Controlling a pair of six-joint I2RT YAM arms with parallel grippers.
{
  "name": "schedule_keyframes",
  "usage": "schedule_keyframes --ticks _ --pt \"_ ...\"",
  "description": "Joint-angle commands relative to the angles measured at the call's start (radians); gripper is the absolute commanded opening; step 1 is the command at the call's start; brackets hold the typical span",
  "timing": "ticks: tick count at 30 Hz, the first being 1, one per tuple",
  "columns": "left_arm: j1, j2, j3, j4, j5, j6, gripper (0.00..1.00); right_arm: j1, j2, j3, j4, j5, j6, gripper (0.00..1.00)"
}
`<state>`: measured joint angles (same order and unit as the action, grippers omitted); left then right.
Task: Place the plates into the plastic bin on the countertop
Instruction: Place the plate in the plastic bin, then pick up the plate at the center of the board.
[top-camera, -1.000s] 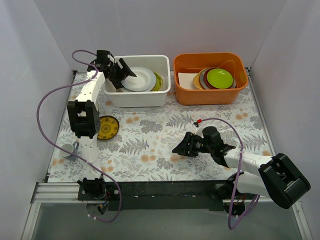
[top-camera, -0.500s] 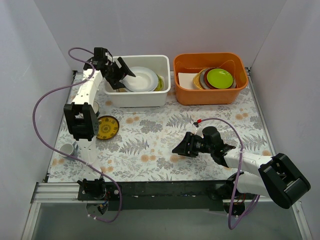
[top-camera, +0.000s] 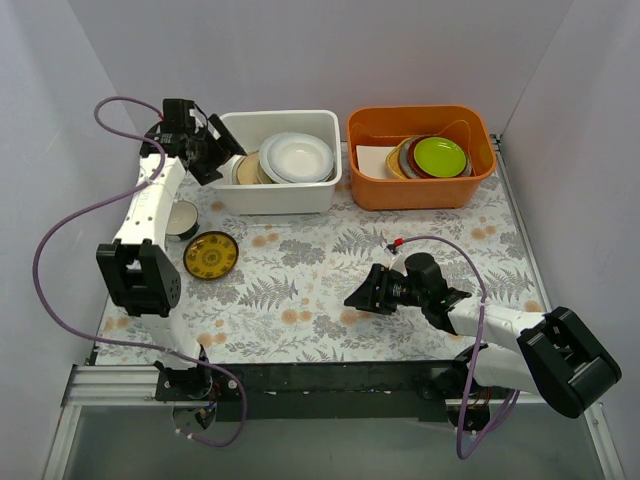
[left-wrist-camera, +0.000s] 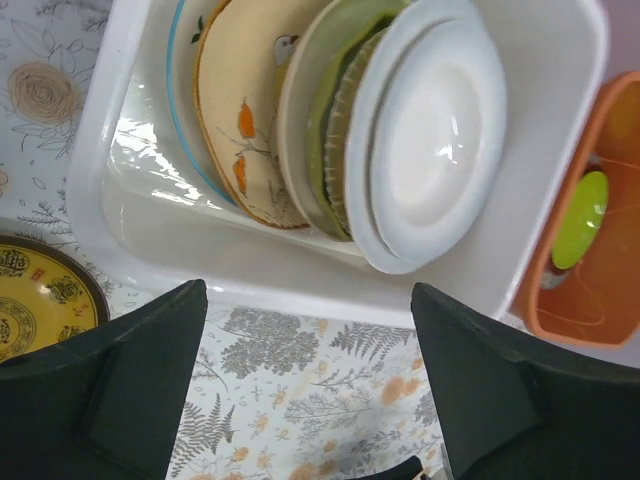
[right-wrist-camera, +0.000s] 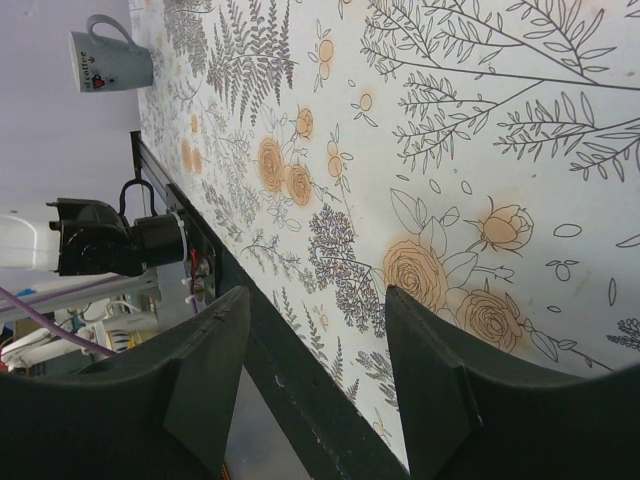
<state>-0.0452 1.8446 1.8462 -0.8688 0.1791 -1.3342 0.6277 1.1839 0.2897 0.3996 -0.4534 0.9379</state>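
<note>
The white plastic bin (top-camera: 272, 198) stands at the back left of the countertop (top-camera: 300, 285). Several plates lean on edge inside it: white plates (left-wrist-camera: 435, 140) in front, then a green one (left-wrist-camera: 335, 95) and a beige bird-and-branch plate (left-wrist-camera: 245, 110). A small dark-yellow patterned plate (top-camera: 211, 255) lies flat on the cloth in front of the bin's left end. My left gripper (top-camera: 218, 155) hangs open and empty just outside the bin's left wall (left-wrist-camera: 150, 220). My right gripper (top-camera: 364, 297) is open and empty, low over the cloth near the front.
An orange tub (top-camera: 420, 185) to the right of the bin holds a stack topped by a lime-green plate (top-camera: 440, 155). A small round cup (top-camera: 181, 219) sits left of the yellow plate. A grey mug (right-wrist-camera: 110, 60) stands near the front left edge.
My left gripper has pulled back out of the bin to the left and opened wider. The white plate it was at now leans with the others. The right arm has not moved.
</note>
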Motion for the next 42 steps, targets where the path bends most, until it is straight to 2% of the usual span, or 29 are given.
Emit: schedule_keyframes --ticks 1,7,12,18,28,34,42 --pt "0.002 -0.194 -0.065 0.102 0.032 -0.011 0.83 -0.005 -0.023 -0.003 0.027 -0.013 -0.017 0.64" --pt "0.001 -0.269 -0.120 0.096 0.118 0.003 0.83 -0.003 -0.029 -0.004 0.027 -0.013 -0.013 0.64" --pt "0.001 -0.418 -0.266 0.105 0.140 -0.002 0.83 0.015 -0.026 0.017 0.012 -0.004 -0.017 0.64" --pt "0.001 -0.599 -0.467 0.096 0.134 -0.007 0.83 0.090 0.022 0.077 0.004 0.033 -0.013 0.64" --pt "0.001 -0.789 -0.723 0.060 0.123 -0.045 0.84 0.196 0.154 0.175 0.033 0.064 0.004 0.64" --pt "0.002 -0.855 -0.861 0.025 0.082 -0.081 0.83 0.217 0.209 0.213 0.044 0.062 0.007 0.64" --pt "0.001 -0.935 -1.035 0.057 0.056 -0.163 0.81 0.236 0.261 0.229 0.073 0.061 0.019 0.64"
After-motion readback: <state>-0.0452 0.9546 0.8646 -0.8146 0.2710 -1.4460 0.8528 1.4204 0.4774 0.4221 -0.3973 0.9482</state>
